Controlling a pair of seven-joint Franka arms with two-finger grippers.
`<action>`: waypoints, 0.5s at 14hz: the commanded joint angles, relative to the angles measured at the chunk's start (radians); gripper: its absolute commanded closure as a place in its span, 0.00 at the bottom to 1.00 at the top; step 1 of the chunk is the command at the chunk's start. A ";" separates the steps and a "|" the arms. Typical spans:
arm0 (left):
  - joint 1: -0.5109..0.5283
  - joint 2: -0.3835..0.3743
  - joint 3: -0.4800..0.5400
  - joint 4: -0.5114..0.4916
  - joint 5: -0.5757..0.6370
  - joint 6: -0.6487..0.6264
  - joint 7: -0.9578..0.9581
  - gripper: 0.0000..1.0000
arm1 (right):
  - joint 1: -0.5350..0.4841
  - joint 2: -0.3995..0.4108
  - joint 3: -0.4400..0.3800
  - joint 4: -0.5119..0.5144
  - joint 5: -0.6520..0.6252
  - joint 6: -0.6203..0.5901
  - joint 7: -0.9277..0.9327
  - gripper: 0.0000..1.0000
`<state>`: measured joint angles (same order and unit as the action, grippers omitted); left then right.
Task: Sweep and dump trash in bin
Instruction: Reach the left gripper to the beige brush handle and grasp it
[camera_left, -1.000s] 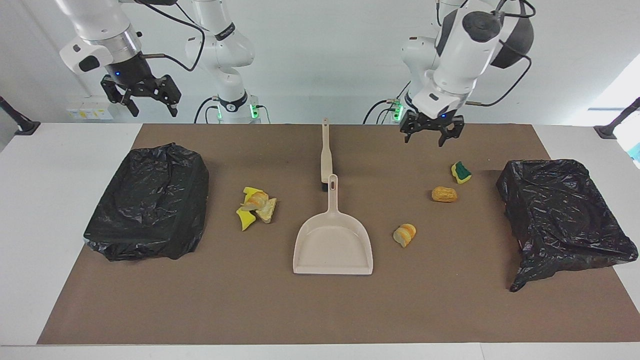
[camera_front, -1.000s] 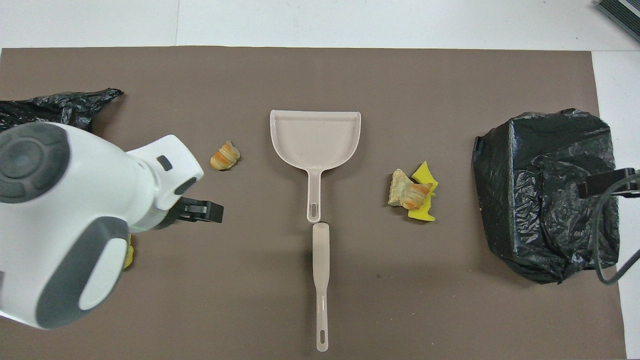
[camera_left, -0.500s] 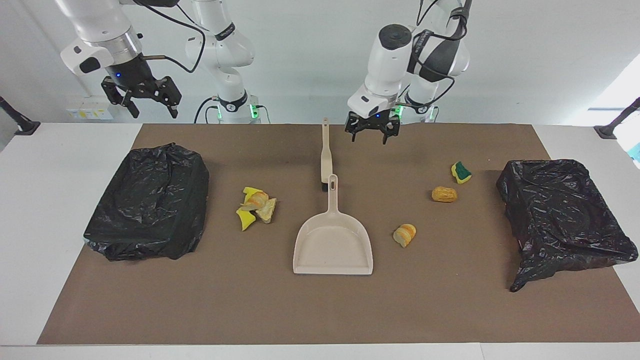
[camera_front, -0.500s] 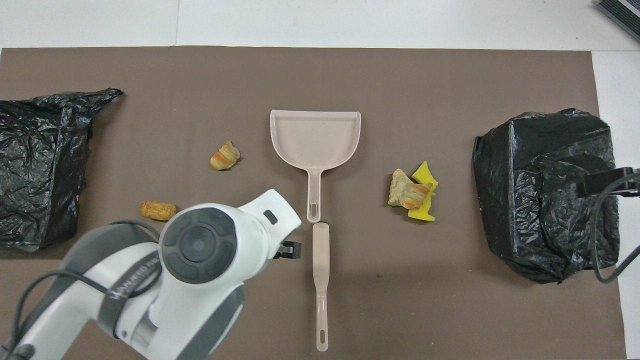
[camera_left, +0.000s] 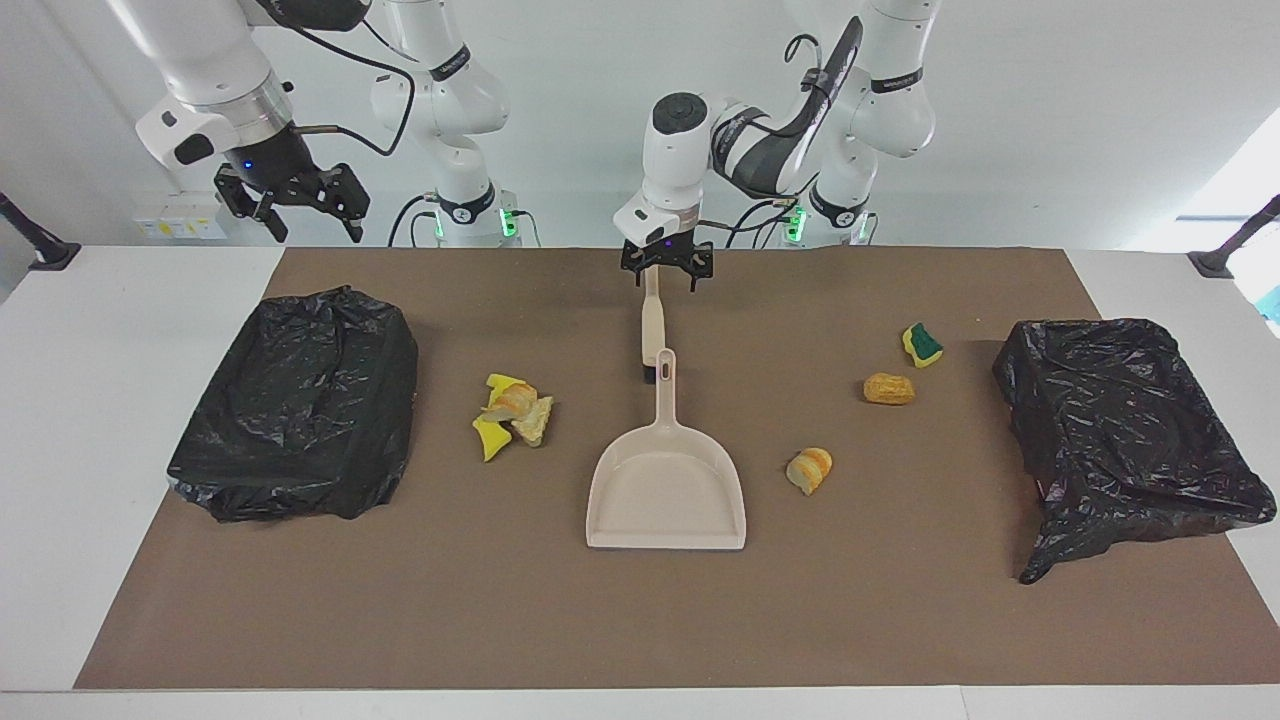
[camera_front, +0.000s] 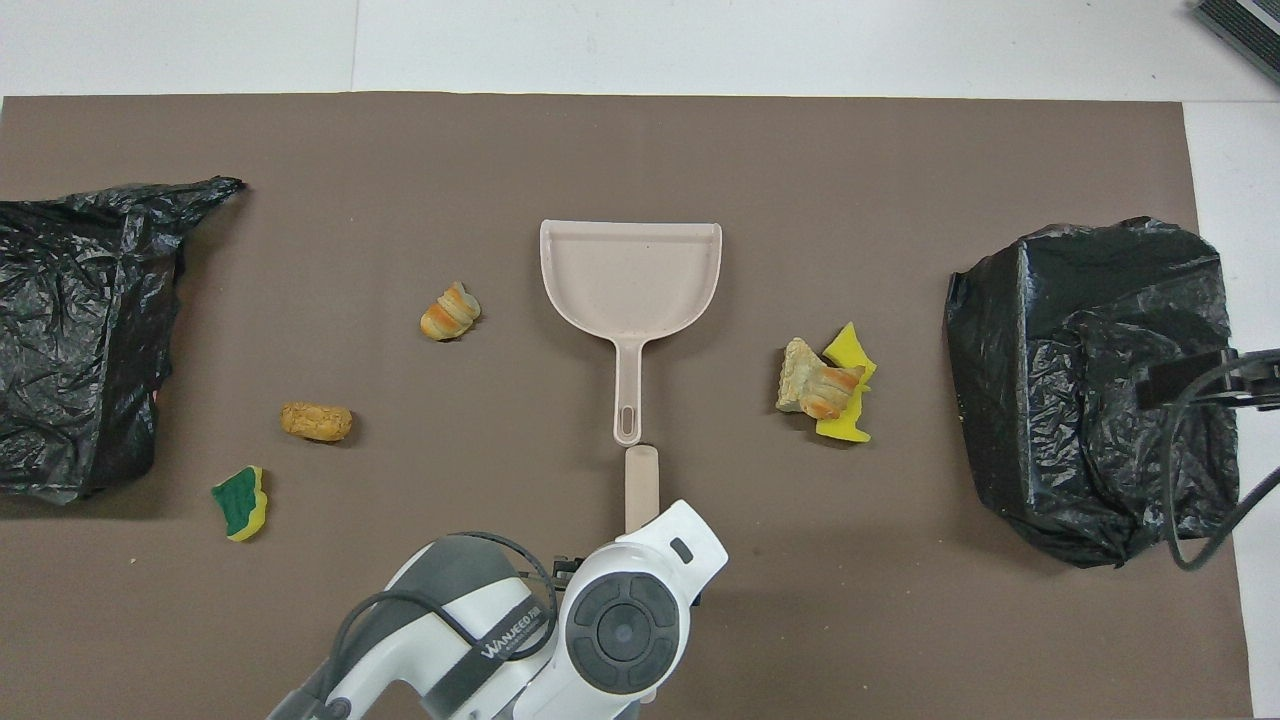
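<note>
- Facing view: we see the left gripper (camera_left: 667, 275), jaws wide, over the brush (camera_left: 651, 315) handle near the bench's robot edge; overhead, its arm hides them.
- Right gripper (camera_left: 305, 205), jaws wide, waits over the bench's right-arm end.
- Trash (camera_left: 514, 411) lies mid-bench, either side of the dustpan (camera_left: 667, 485).
</note>
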<state>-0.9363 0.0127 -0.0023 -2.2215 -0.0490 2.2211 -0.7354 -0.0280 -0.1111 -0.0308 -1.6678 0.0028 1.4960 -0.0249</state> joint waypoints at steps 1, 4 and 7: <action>-0.062 -0.025 0.019 -0.058 -0.008 0.042 -0.051 0.00 | -0.001 -0.030 0.002 -0.033 -0.001 0.012 -0.007 0.00; -0.082 -0.029 0.016 -0.070 -0.011 0.038 -0.085 0.00 | -0.001 -0.030 0.002 -0.033 -0.001 0.012 -0.009 0.00; -0.101 -0.028 0.018 -0.084 -0.032 0.043 -0.125 0.25 | -0.001 -0.030 0.002 -0.033 -0.001 0.012 -0.009 0.00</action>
<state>-1.0124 0.0122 -0.0027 -2.2670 -0.0550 2.2422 -0.8404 -0.0280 -0.1171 -0.0308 -1.6740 0.0028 1.4960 -0.0251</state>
